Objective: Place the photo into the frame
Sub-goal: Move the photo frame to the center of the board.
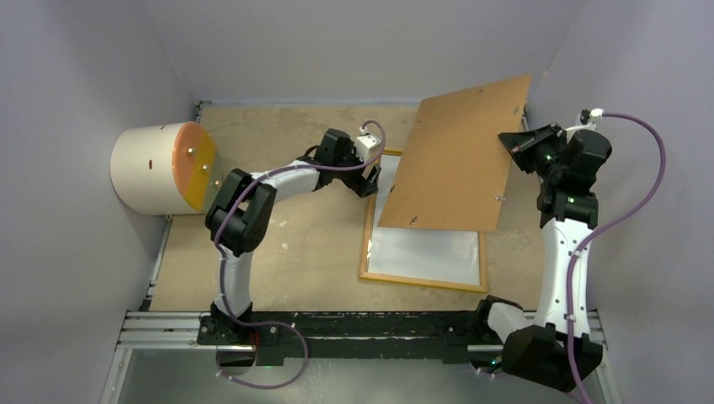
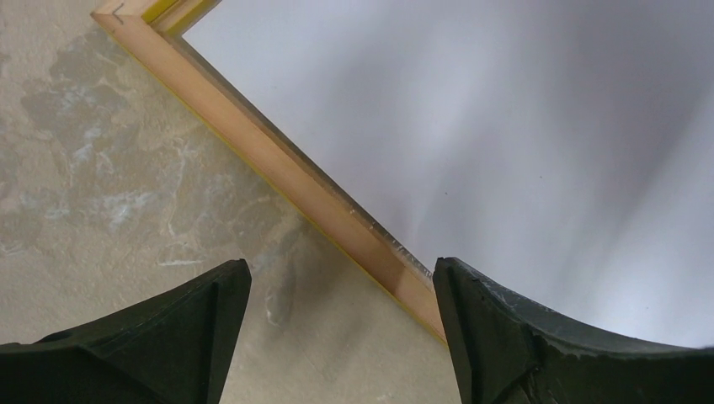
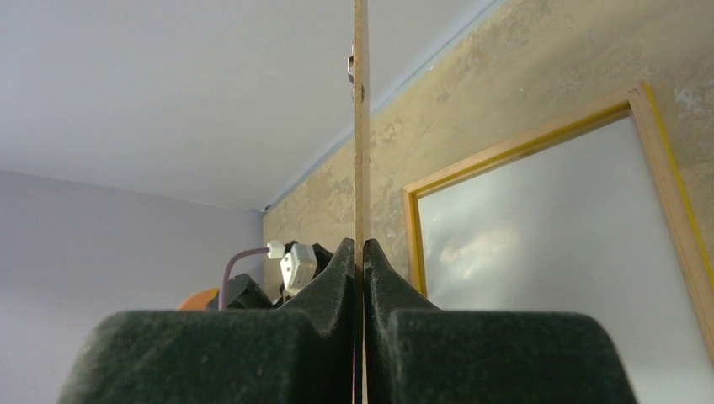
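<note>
Gripping a plain brown rectangular backing board (image 1: 459, 160) by its right edge, the right gripper (image 1: 520, 145) is holding it tilted in the air over the far part of a thin rectangular light-wood frame (image 1: 421, 282) in the top view. The frame is lying flat on the tan table (image 1: 295, 244). The left gripper (image 1: 370, 181) is hovering at the frame's far left corner. A cream cylinder with an orange face (image 1: 147, 168) is sitting well apart at the left.

In the left wrist view, the left gripper (image 2: 341, 278) is standing wide apart, its fingers straddling the frame's wooden rail (image 2: 278, 160), which is showing a yellow rim. A pale sheet (image 2: 505, 126) is filling the frame; whether it is the photo or the pane cannot be told.

In the right wrist view, the right gripper (image 3: 359, 252) is clamping the board's thin edge (image 3: 361, 126), with the frame (image 3: 522, 143) lying beyond.
</note>
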{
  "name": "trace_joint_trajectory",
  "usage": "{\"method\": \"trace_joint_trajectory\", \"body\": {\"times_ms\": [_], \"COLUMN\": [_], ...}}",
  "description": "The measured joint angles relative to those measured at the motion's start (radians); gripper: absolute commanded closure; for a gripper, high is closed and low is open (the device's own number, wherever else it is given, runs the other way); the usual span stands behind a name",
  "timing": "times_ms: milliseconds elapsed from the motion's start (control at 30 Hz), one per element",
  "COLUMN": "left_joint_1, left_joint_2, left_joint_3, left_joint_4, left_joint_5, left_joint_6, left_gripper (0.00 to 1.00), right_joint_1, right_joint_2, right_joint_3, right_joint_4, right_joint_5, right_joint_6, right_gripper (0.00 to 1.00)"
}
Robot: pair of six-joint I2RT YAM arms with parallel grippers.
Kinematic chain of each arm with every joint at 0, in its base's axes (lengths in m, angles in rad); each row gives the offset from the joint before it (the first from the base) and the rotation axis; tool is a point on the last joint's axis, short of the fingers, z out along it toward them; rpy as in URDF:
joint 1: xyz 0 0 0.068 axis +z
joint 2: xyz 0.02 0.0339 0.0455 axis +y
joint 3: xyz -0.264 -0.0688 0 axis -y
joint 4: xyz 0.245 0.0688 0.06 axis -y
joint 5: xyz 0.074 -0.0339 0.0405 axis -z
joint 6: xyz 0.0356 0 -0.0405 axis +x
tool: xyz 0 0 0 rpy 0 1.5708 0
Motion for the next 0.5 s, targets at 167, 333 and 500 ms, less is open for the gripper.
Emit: {"method": "trace_joint_trajectory", "body": {"times_ms": [167, 333, 500], "left_joint_1": [-0.033, -0.064, -0.071], "left_joint_2": [0.029, 0.035, 0.035], "left_joint_3": [0.000, 0.000, -0.005], "left_joint_4": [0.031, 0.038, 0.043], "left_joint_5": [-0.027, -0.055, -0.089], "left_joint_6": [0.008, 0.019, 0.039], "left_gripper": [0.18, 0.23, 0.28], "right_joint_1": [0.000, 0.000, 0.000], "right_joint_2": [-0.005, -0.005, -0.005], "right_joint_3": [-0.005, -0.025, -0.037], "right_joint_4": [0.000, 0.001, 0.000], "right_joint_5": [-0.006, -0.012, -0.014], "right_joint_6": [-0.006, -0.006, -0.006], "right_gripper": [1.00, 1.00, 1.00]}}
